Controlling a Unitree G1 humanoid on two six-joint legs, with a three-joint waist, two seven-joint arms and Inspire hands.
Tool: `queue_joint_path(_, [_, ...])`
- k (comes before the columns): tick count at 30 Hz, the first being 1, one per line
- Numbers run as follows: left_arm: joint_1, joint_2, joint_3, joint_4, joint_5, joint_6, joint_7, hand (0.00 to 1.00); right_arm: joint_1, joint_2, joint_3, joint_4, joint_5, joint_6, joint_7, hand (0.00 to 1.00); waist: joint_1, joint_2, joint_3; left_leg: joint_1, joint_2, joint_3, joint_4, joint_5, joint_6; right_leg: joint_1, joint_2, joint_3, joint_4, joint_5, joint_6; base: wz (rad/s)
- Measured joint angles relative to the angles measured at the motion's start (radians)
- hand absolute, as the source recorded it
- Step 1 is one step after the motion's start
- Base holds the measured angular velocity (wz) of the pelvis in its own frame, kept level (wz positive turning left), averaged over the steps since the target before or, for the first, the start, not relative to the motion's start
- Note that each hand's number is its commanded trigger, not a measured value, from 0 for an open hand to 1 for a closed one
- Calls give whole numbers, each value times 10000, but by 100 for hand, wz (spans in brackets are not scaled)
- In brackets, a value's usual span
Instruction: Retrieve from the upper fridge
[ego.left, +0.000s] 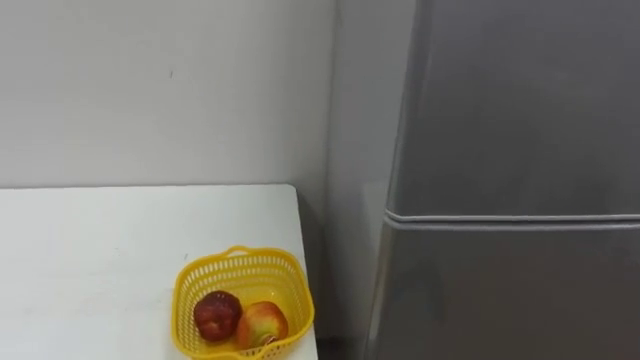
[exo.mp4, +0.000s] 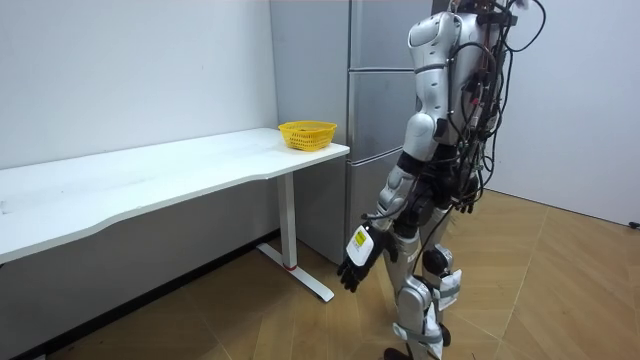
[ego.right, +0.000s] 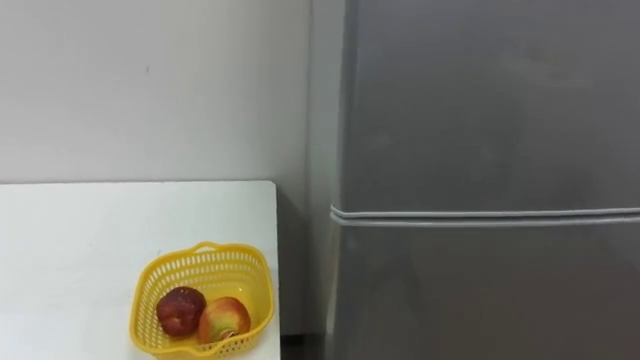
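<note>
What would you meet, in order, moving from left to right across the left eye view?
A white table → yellow basket, holding a dark red fruit, then a red-and-yellow fruit → grey fridge.

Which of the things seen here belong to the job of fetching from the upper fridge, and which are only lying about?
For the job: upper fridge door, shut; left hand, hanging open beside the robot.

Lying about: yellow basket holding a dark red fruit and a red-yellow fruit; white table; lower fridge door.
</note>
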Motion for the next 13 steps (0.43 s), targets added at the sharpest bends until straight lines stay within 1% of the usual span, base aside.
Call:
queue_joint_path(3, [-78,-27,-8,78,-3,4,20,0,-163,6,364,16,10,-4,338,0,1,22,-14,-36,4,-12,-10,0,0,13,9,-5,13,2,-1,0])
queue_joint_path(7, [-118,-74,-4,310,-1,47,58,0,-176,-21,368,60,34,-10,672,0,1,49,-40,-31,7,-8,-15,-1,-2,4,18,4,3,2,-2,0])
queue_joint_path(13, [-120,-109,-1,448,17,99,-146,0,-152,-23,355,80,400,-2,1025,0,-29,-12,-53,-30,-1,-13,-8,-2,-3,41,-11,-58,-2,1,0,1])
